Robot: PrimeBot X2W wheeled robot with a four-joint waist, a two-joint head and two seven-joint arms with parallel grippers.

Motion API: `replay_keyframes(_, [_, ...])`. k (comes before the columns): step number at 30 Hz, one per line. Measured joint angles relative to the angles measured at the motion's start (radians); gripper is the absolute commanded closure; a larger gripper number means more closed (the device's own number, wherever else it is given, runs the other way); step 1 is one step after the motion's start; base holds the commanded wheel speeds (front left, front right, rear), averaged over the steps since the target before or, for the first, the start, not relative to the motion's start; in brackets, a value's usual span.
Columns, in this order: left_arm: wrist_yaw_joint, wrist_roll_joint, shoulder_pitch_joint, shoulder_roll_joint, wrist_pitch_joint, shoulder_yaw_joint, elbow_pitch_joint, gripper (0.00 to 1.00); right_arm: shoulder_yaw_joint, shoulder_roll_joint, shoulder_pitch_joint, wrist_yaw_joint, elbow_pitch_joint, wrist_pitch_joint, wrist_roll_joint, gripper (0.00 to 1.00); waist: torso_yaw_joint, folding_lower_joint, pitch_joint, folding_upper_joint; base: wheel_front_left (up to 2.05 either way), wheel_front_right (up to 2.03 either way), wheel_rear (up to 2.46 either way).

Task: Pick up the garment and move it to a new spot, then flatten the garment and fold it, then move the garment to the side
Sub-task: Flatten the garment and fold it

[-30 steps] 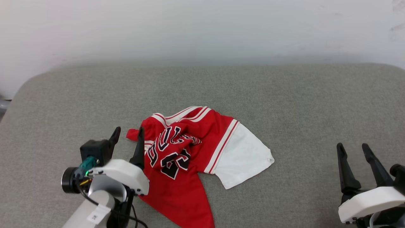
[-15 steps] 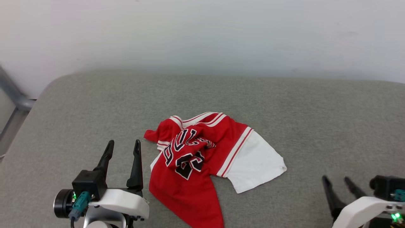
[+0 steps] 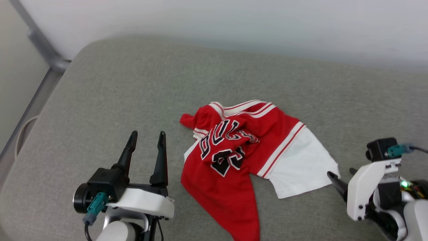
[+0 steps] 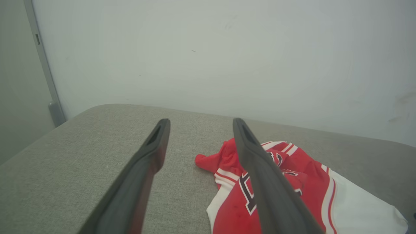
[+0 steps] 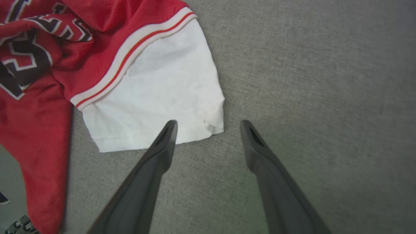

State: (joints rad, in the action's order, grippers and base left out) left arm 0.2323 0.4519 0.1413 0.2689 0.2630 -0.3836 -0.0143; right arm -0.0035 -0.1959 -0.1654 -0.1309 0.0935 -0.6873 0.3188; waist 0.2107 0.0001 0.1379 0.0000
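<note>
Both arms have shifted: left gripper (image 3: 147, 134), fingers spread and empty, now stands just beside the garment (image 3: 234, 150); right gripper (image 5: 208, 125), also spread, has swung toward the white sleeve (image 3: 301, 164) corner. Crumpled, the garment lies mid grey cushion (image 3: 133, 83), collar far, hem near, long axis roughly far-to-near. Likely pickup stage: next, pinch cloth.

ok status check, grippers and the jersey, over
Left gripper open, empty, beside the crumpled red basketball jersey. Right gripper open, poised at its white sleeve. Jersey unflattened on grey fabric cushion, nothing in the way.
</note>
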Motion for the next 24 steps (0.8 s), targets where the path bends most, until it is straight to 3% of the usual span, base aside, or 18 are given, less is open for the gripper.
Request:
replay_keyframes(10, [-0.067, -0.045, 0.023, -0.084, 0.000, 0.053, 0.041, 0.00, 0.108, -0.074, -0.115, 0.000, 0.184, -0.135, 0.057, 0.00, 0.077, -0.0001, 0.088, 0.0000, 0.00, 0.00, 0.00])
replay_keyframes(11, [-0.074, -0.047, 0.023, -0.089, 0.000, 0.061, 0.044, 0.00, 0.110, -0.077, -0.118, 0.002, 0.190, -0.147, 0.064, 0.11, 0.080, -0.0001, 0.090, 0.0000, 0.00, 0.00, 0.00])
replay_keyframes(12, [-0.079, -0.052, 0.022, -0.093, 0.000, 0.070, 0.047, 0.00, 0.115, -0.081, -0.123, 0.002, 0.194, -0.158, 0.070, 0.65, 0.080, -0.0001, 0.090, 0.0000, 0.00, 0.00, 0.00])
replay_keyframes(13, [-0.083, -0.055, 0.021, -0.097, 0.000, 0.078, 0.050, 0.00, 0.118, -0.082, -0.124, 0.002, 0.195, -0.162, 0.080, 1.00, 0.079, -0.0001, 0.090, 0.0000, 0.00, 0.00, 0.00])
replay_keyframes(20, [-0.109, -0.081, 0.006, -0.116, 0.000, 0.116, 0.066, 0.00, 0.090, -0.092, -0.135, -0.001, 0.173, -0.109, 0.100, 1.00, 0.052, 0.0000, 0.077, 0.0000, 0.00, 0.00, 0.00])
replay_keyframes(24, [-0.124, -0.089, -0.001, -0.120, 0.000, 0.133, 0.077, 0.00, -0.019, -0.141, -0.146, 0.000, 0.130, -0.077, 0.056, 1.00, 0.026, 0.0000, 0.057, 0.0000, 0.00, 0.00, 0.00])
